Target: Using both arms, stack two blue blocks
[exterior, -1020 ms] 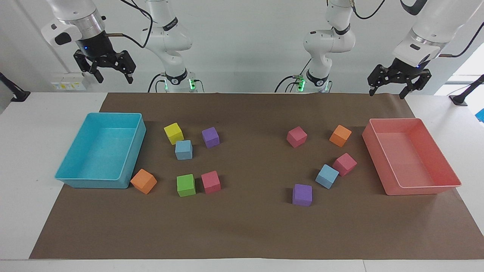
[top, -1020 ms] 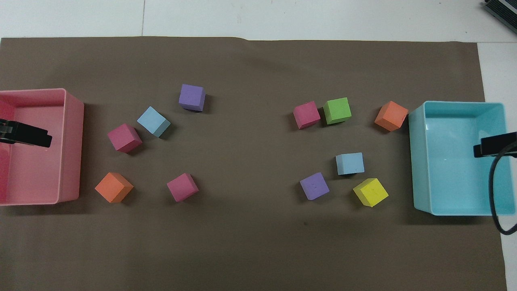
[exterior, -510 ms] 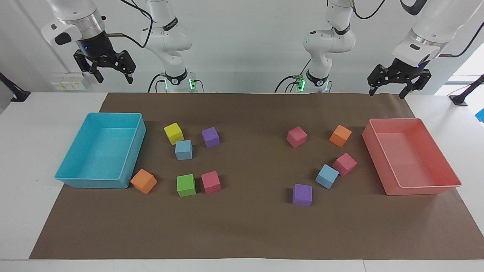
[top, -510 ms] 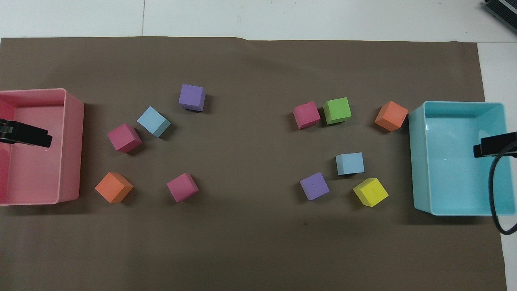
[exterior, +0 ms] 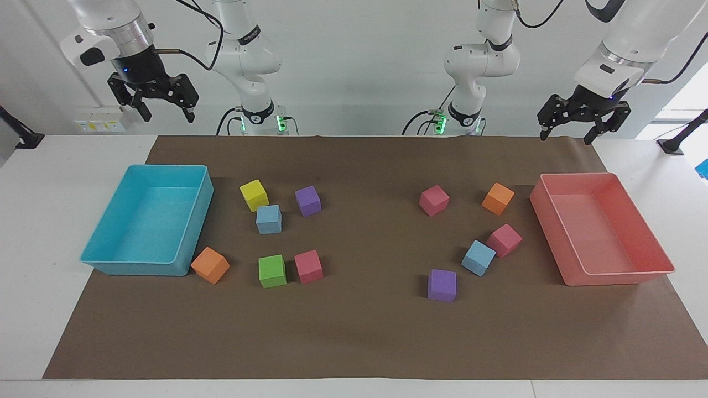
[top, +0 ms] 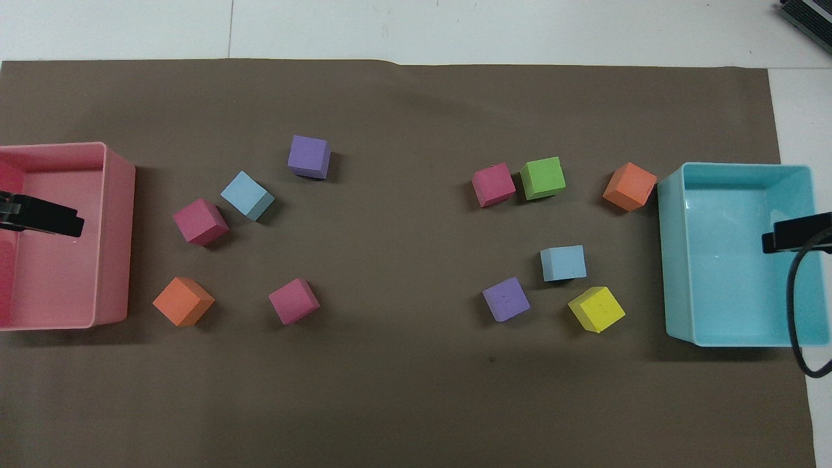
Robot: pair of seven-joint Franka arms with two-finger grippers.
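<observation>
One blue block (exterior: 269, 219) (top: 563, 263) rests on the brown mat toward the right arm's end, between a yellow cube (exterior: 254, 195) and a green cube (exterior: 272, 271). The other blue block (exterior: 478, 258) (top: 247, 195) lies toward the left arm's end, close beside a pink cube (exterior: 504, 240). My left gripper (exterior: 568, 135) (top: 42, 218) hangs high over the pink tray (exterior: 625, 272), open and empty. High over the cyan tray (exterior: 99, 260), my right gripper (exterior: 168, 116) (top: 796, 234) is open and empty too.
Purple cubes (exterior: 307, 200) (exterior: 442, 285), orange cubes (exterior: 210, 265) (exterior: 498, 198) and further pink cubes (exterior: 308, 266) (exterior: 433, 200) are scattered over the mat. The two trays stand at the mat's two ends.
The right gripper has not moved. Blocks and left gripper have not moved.
</observation>
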